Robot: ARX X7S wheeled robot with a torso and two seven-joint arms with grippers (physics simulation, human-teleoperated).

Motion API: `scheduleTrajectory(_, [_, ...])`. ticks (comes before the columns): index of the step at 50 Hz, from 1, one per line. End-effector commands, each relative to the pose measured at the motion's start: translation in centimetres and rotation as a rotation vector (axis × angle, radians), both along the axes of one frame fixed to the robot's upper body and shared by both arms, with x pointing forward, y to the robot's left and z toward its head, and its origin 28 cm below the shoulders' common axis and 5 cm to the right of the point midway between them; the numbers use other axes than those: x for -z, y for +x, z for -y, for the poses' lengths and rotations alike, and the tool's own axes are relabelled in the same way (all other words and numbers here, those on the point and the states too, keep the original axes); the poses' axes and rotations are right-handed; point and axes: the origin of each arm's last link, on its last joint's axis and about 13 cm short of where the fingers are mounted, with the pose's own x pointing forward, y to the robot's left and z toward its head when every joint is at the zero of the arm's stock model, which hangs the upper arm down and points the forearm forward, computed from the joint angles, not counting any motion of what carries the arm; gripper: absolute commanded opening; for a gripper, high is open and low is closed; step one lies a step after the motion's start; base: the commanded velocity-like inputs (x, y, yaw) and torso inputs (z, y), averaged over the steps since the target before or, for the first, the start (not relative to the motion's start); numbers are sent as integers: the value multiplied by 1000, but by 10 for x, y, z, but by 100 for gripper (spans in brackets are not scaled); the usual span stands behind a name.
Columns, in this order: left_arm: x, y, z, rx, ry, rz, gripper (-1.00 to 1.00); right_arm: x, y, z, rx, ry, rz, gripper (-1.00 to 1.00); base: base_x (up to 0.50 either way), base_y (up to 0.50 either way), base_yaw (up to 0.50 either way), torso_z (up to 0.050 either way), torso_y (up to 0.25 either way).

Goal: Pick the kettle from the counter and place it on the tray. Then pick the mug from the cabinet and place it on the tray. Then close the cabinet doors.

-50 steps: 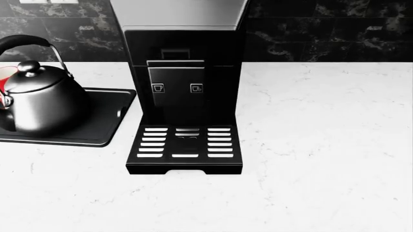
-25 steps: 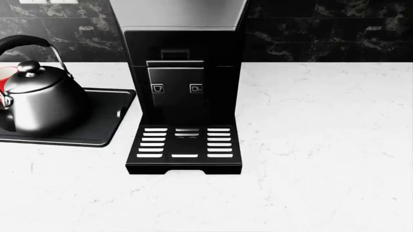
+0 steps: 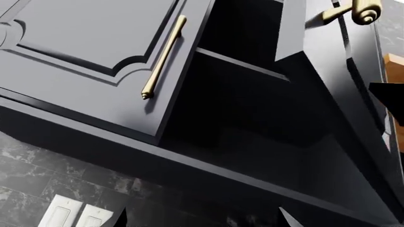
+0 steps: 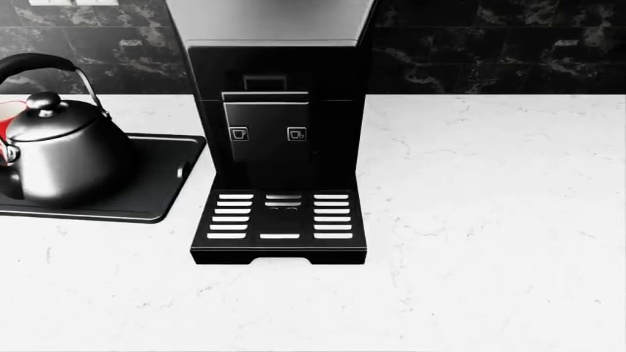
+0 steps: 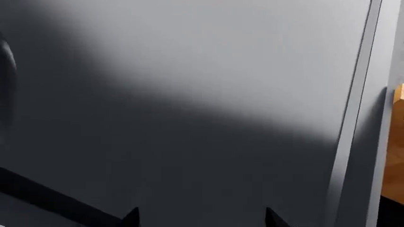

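In the head view the dark-steel kettle [image 4: 64, 158] stands on the black tray [image 4: 161, 183] at the left of the white counter [image 4: 489, 220]. A sliver of the red mug [image 4: 6, 117] shows behind the kettle, at the frame's edge. Neither gripper shows in the head view. In the left wrist view my left gripper [image 3: 202, 222] is open and empty, facing the dark cabinet inside [image 3: 252, 109]. One door [image 3: 82, 56] with a brass handle [image 3: 162, 56] is shut; the other door [image 3: 328, 71] is swung open. My right gripper [image 5: 200, 221] is open and empty, close to a flat grey door panel [image 5: 189, 94].
The tall black coffee machine [image 4: 278, 73] stands at the counter's middle with its slotted drip grille [image 4: 281, 220] in front. Black marble wall tiles run behind. White wall switches [image 3: 73, 215] sit below the cabinet. A wooden surface [image 3: 394, 94] shows beside the open door.
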Motion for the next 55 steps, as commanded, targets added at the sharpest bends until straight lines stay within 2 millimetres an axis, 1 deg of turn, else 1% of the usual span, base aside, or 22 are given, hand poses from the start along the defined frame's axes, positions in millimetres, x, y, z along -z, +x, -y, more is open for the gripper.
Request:
scheduleTrajectory(1, [2, 0, -1, 0, -2, -5, 100, 42, 45, -16, 28, -224, -184, 100, 0, 0, 0, 0, 0])
scheduleTrajectory(6, [3, 1, -1, 1, -2, -6, 100, 49, 57, -14, 93, -266, -194, 100, 2, 0, 0, 0, 0])
scheduleTrajectory(12, [5, 2, -2, -1, -6, -9, 100, 63, 76, -13, 185, -341, -206, 100, 4, 0, 0, 0, 0])
scheduleTrajectory(19, [6, 2, -3, -4, -11, -13, 100, 77, 91, -15, 242, -395, -216, 100, 4, 0, 0, 0, 0])
scheduleTrajectory(28, [8, 3, -4, -3, -16, -17, 100, 85, 105, -18, 320, -465, -213, 100, 3, 0, -2, 0, 0])
scheduleTrajectory(36, [9, 4, -6, -5, -25, -21, 100, 98, 127, -18, 370, -508, -271, 100, 3, 0, -2, 0, 0])
scheduleTrajectory(40, [10, 4, -6, -6, -28, -23, 100, 104, 134, -17, 387, -530, -297, 100, 6, 0, -3, 0, 0])
scheduleTrajectory(44, [9, 4, -6, -9, -30, -20, 100, 111, 142, -14, 397, -547, -346, 100, 3, 0, -3, 0, 0])
scheduleTrajectory(49, [11, 5, -8, -11, -36, -24, 100, 126, 152, -8, 469, -616, -386, 100, 4, 0, -3, 0, 0])
scheduleTrajectory(55, [13, 6, -8, -12, -40, -28, 100, 133, 158, -2, 515, -639, -413, 100, 2, -2, -3, 0, 0])
